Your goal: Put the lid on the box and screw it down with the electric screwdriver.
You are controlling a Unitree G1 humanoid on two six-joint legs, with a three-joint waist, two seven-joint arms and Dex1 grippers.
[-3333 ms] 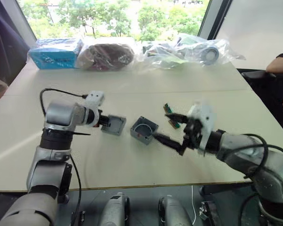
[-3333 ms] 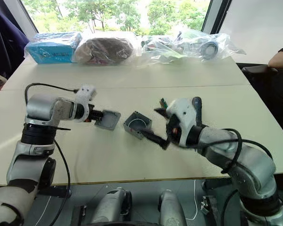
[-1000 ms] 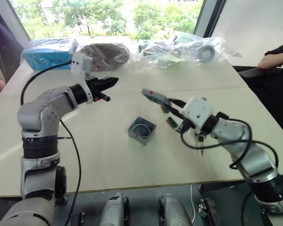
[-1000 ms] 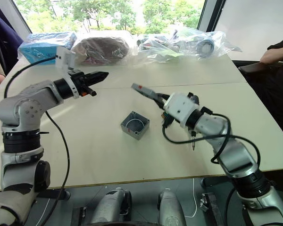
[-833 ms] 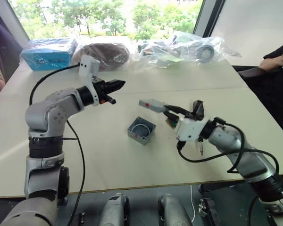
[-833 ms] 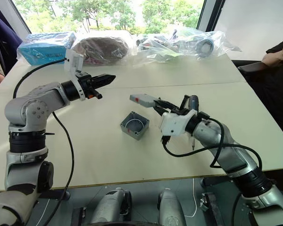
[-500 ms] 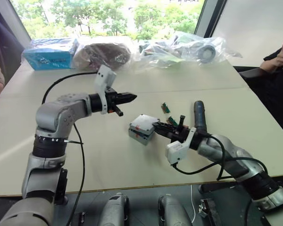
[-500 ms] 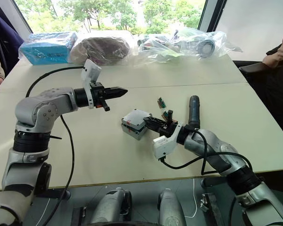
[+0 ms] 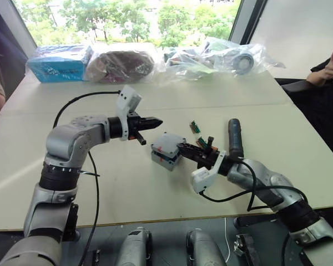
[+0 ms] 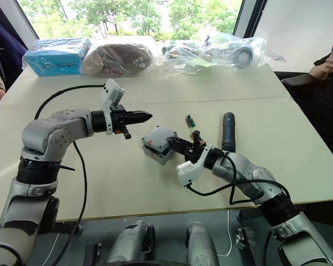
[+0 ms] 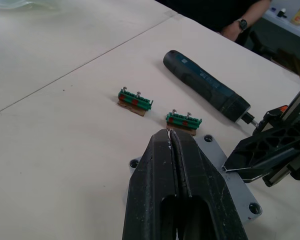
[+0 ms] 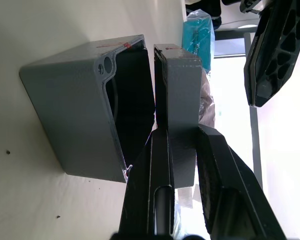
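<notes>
The right gripper (image 12: pixel 177 150) clamps the lid (image 12: pixel 177 95) by its edge, one finger on each face, and holds it over the open top of the box (image 12: pixel 70 125). In the right wrist view a thin gap shows between the lid and the box rim at the near edge, so the lid is tilted a little and not seated flush. A corner screw hole of the box is still uncovered there. In the head views the lid (image 9: pixel 168 143) covers most of the box (image 9: pixel 161 159), which sits near the middle of the table (image 9: pixel 100 188).

The left gripper (image 9: pixel 153 122) hangs in the air just beside the box on its left — fingers pressed together, holding nothing. The left wrist view looks down over those closed fingers (image 11: pixel 172 165) onto the lid's grey face (image 11: pixel 235 192) and its corner holes.

The electric screwdriver (image 9: pixel 234 138) lies flat on the table to the right of the box, just behind the right arm, untouched. Two small green connector blocks (image 11: pixel 135 101) lie between the box and the screwdriver, close to the box's far edge.

The table in front of and to the left of the box is bare — open room. Plastic bags (image 9: pixel 211 55) and a blue pack (image 9: pixel 58 61) line the far edge, well apart from the box.
</notes>
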